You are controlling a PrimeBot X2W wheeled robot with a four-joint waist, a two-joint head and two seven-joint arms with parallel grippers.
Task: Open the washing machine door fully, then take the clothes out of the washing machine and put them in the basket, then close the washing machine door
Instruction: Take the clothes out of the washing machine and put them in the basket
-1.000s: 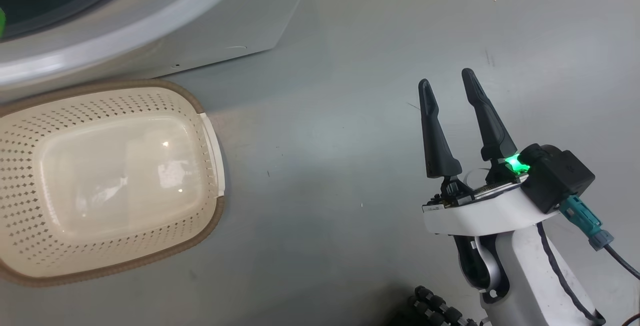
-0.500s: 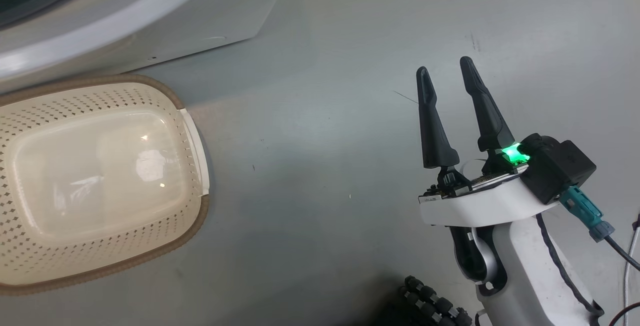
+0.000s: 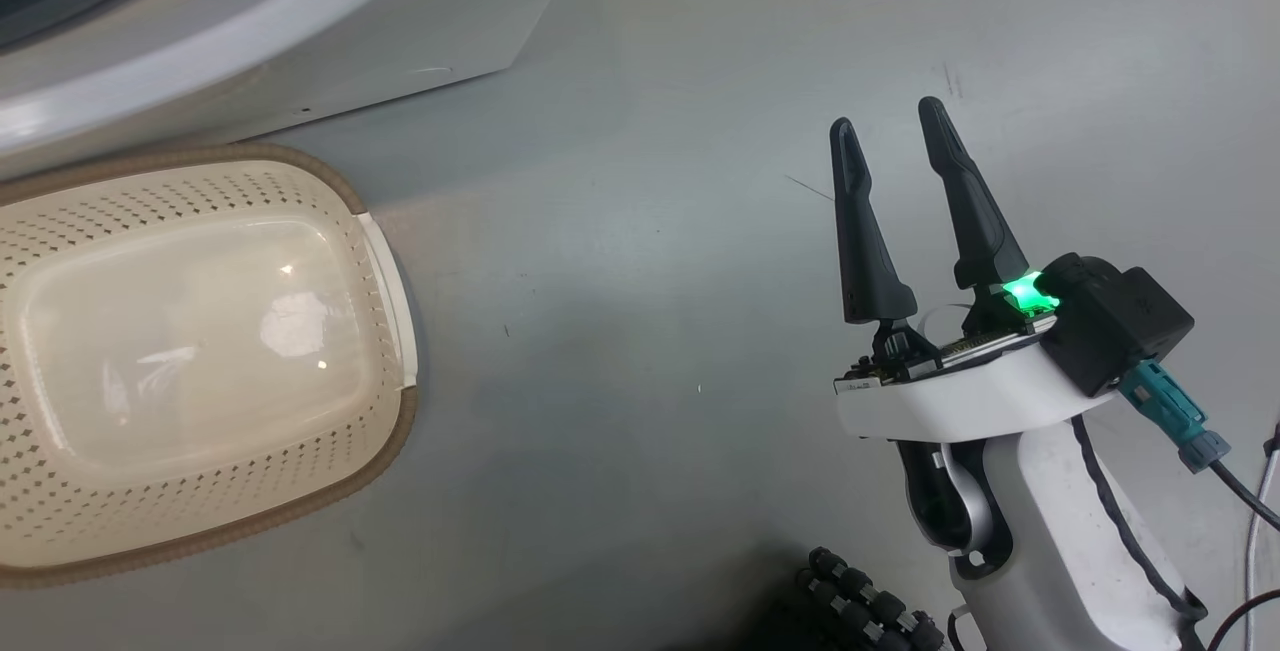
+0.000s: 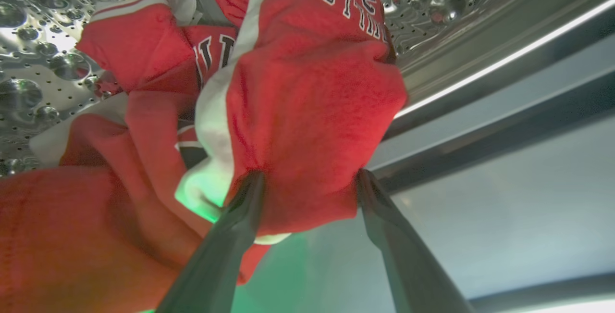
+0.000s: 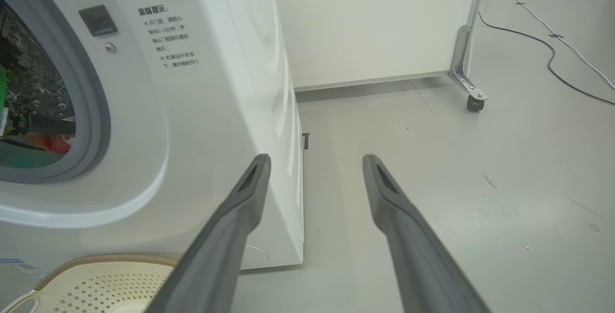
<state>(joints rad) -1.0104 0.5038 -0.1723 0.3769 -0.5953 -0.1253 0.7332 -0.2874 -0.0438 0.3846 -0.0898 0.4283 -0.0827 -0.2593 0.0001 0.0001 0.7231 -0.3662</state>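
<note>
Left gripper (image 4: 310, 178): fingers spread wide, not clamped. A red fold bulges between them, and both tips press into the cloth.
Jersey (image 4: 312, 87): crumpled inside the drum. It is red, with white trim (image 4: 211, 111) and white lettering (image 4: 355, 5) (upside down in the left wrist view, partly folded away). It touches both left fingers.
Drum (image 4: 432, 10): perforated steel, curving behind and around the jersey.
Right gripper (image 3: 888, 113): fingers wide apart with nothing between them. It hangs over bare floor, well apart from the basket, with a green light (image 3: 1020, 293) lit at its base.
Washer (image 5: 216, 87): white, to the left of the right gripper. A grey gasket (image 5: 96, 125) rings its mouth, and a patch of red cloth shows within.
Basket (image 3: 150, 201): cream and perforated, with a brown rim. It sits on the floor just in front of the washer's foot, and its glossy bottom reflects light.
Floor (image 3: 650, 281): grey, lightly scuffed.
Background: a white panel (image 5: 375, 24) on a castor (image 5: 474, 103) stands beyond the washer's side. Cables (image 5: 552, 58) trail over the floor near it.
</note>
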